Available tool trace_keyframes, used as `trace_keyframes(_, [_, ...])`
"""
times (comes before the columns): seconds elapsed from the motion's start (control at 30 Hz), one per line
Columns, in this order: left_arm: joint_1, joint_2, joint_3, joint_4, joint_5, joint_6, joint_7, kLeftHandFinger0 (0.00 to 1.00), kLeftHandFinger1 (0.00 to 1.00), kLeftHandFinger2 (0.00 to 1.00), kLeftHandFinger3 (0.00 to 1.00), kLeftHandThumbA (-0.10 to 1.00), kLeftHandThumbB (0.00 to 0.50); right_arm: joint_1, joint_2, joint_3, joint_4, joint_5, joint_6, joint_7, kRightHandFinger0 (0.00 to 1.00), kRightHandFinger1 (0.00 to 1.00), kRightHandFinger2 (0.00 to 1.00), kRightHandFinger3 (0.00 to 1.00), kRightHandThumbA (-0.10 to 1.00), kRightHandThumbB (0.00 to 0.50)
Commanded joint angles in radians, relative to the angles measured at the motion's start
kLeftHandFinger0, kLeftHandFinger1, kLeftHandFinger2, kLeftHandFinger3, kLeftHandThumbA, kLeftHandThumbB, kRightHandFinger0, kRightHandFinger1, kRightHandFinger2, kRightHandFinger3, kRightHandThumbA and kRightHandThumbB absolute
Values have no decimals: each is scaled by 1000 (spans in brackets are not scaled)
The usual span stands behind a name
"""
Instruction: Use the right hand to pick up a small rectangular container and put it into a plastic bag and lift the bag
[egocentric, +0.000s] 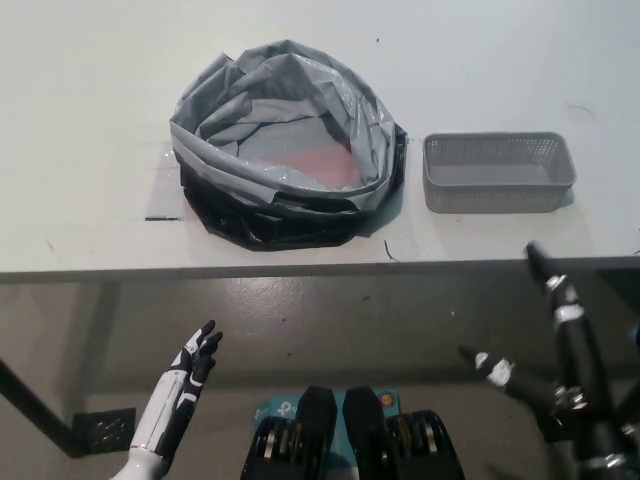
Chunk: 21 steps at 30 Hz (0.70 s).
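Head view: bag (285, 150) open on table (90, 120), rolled rim up. Basket (498, 172) just right of bag, apart, upright. My right hand (545, 340) below table edge, fingers spread, empty. My left hand (185, 385) low left, fingers apart, empty.

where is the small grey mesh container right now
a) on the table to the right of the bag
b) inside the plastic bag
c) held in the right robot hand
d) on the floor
a: the container sits on the table beside the plastic bag, untouched by the right robot hand.
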Motion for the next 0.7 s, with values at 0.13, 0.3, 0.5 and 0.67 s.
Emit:
trace_keyframes(0.13, [-11,16,4,-37,22,-52,-2,1000,1000,1000,1000,1000,301,-305,-305,-61,-209,-15,374,203,1000,1000,1000,1000,1000,371])
trace_keyframes(0.3, [-21,20,10,-36,9,-49,-7,1000,1000,1000,1000,1000,312,-562,-466,24,-96,-63,556,367,1000,1000,1000,1000,1000,378])
trace_keyframes(0.5, [-32,23,10,-47,23,-38,-4,1000,1000,1000,1000,1000,290,-830,-552,213,131,-145,641,578,1000,1000,1000,1000,1000,389])
trace_keyframes(0.67, [-37,26,7,-51,32,-38,-5,1000,1000,1000,1000,1000,267,-968,-554,358,285,-243,682,678,1000,1000,1000,1000,1000,398])
